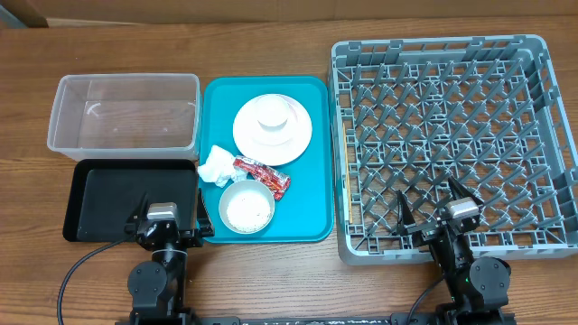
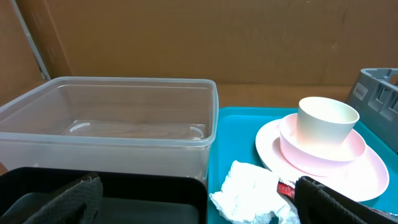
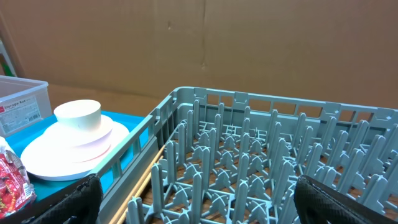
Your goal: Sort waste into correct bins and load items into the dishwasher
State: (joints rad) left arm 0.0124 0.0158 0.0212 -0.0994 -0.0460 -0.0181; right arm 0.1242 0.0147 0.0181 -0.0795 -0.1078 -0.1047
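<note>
On the teal tray (image 1: 307, 217) a pale pink plate (image 1: 293, 144) (image 2: 367, 177) (image 3: 56, 165) carries a small white cup (image 1: 272, 113) (image 2: 326, 121) (image 3: 78, 114). A crumpled white napkin (image 1: 217, 165) (image 2: 247, 191) and a red foil wrapper (image 1: 264, 175) (image 2: 285, 188) (image 3: 12, 180) lie in front of it. A pale bowl (image 1: 246, 208) holds only a few crumbs. The clear tub (image 1: 126, 113) (image 2: 124, 118) and the black tray (image 1: 108, 203) (image 2: 124, 199) sit to the left. The grey dishwasher rack (image 1: 452, 149) (image 3: 261, 155) is on the right. My left gripper (image 1: 167, 215) (image 2: 202, 208) is open over the black tray's near right corner. My right gripper (image 1: 433, 208) (image 3: 199, 208) is open over the rack's front edge. Both grippers hold nothing.
A thin pale wooden stick (image 3: 149, 177) lies along the rack's left inner wall. A brown cardboard wall (image 2: 199, 37) stands behind the table. The wooden tabletop (image 1: 271, 280) shows around the trays.
</note>
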